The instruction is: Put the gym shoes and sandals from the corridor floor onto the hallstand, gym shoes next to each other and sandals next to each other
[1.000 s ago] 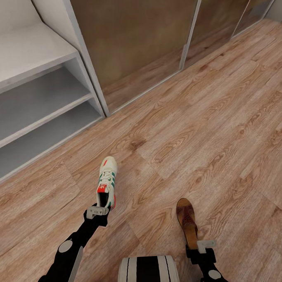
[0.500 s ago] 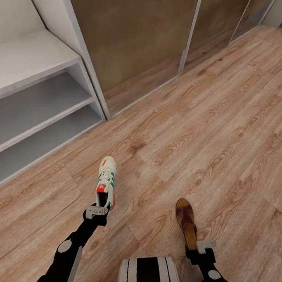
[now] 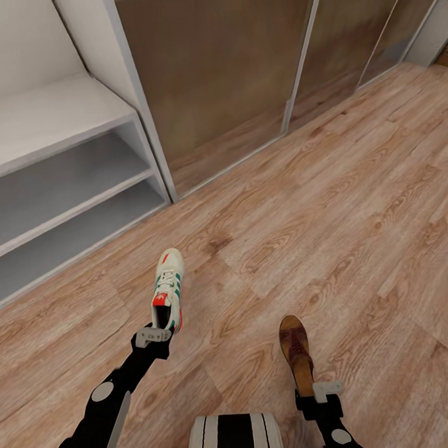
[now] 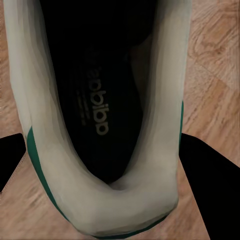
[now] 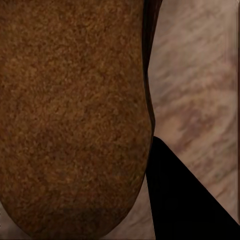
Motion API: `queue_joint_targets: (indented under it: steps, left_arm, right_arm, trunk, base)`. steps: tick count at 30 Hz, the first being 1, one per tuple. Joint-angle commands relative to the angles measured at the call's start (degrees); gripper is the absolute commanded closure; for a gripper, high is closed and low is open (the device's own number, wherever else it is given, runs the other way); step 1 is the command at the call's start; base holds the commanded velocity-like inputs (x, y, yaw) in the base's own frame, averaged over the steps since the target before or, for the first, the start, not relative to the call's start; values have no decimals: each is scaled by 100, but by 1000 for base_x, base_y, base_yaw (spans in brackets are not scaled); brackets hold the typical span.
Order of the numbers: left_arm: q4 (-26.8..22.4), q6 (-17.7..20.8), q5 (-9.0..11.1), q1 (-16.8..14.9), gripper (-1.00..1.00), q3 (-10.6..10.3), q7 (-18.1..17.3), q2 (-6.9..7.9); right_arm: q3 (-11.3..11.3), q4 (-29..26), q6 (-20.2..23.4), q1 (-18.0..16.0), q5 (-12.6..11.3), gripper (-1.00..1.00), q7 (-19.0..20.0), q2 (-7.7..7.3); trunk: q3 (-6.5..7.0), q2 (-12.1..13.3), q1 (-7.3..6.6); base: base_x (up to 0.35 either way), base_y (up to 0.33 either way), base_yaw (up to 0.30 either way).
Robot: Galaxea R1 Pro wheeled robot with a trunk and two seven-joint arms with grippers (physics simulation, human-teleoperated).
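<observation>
A white gym shoe [image 3: 169, 284] with teal stripes and a red-orange tongue patch points toward the hallstand [image 3: 54, 118], and my left gripper [image 3: 154, 335] is shut on its heel. The left wrist view looks straight into that gym shoe [image 4: 105, 125], with a dark finger [image 4: 207, 182] on either side of the heel. My right gripper [image 3: 311, 391] is shut on the heel end of a brown sandal [image 3: 295, 350], whose sole [image 5: 70, 110] looms large in the right wrist view beside one black finger [image 5: 185, 205]. Both shoes are held over the corridor floor [image 3: 328, 205].
The hallstand stands at the left, its white bench top above two low open shelf rows [image 3: 64, 186]. Brown sliding panels with pale frames [image 3: 300, 56] run along the back wall. My base [image 3: 235, 437] shows at the bottom edge. Open wooden floor lies to the right.
The whole picture has slid down a little, so the camera has moved; the hallstand and wall panels now sit lower in view. Both grippers keep the same hold on the shoes.
</observation>
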Motion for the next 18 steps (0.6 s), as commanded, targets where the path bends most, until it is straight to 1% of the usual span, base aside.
queue_joint_targets:
  steps: [1,9,12,14,15,16,17,18]
  left_arm:
    - [4,24,-24,-2,100,23,-43,-9]
    - [3,31,-45,38,100,63,-12,24]
    - [34,23,-55,157,100,118,3,47]
    - [46,14,-58,298,100,236,5,61]
    - [50,5,-59,382,100,352,2,67]
    - [51,1,-59,418,100,414,1,69]
    - [55,-6,-59,479,100,544,-12,72]
    - [58,-9,-60,506,100,608,-21,73]
  right_arm:
    - [-39,5,-16,-2,40,100,-4,4]
    - [-37,3,-16,-2,40,100,-12,2]
    - [-36,3,-18,-2,40,100,-11,2]
    - [-36,3,-21,-2,40,100,-12,3]
    - [-36,3,-23,-2,40,100,-12,3]
    - [-36,3,-23,-2,40,100,-13,3]
    - [-36,3,-30,-2,40,100,-13,0]
    - [-36,3,-40,-2,40,100,-13,-1]
  trunk:
    - [20,0,-3]
    - [200,11,-24]
    - [281,15,-32]
    - [340,18,-37]
    - [370,19,-39]
    - [400,20,-42]
    - [431,22,-44]
    - [461,23,-47]
  base:
    - [0,0,0]
    - [0,0,0]
    - [0,0,0]
    - [0,0,0]
    - [0,0,0]
    - [0,0,0]
    - [0,0,0]
    - [0,0,0]
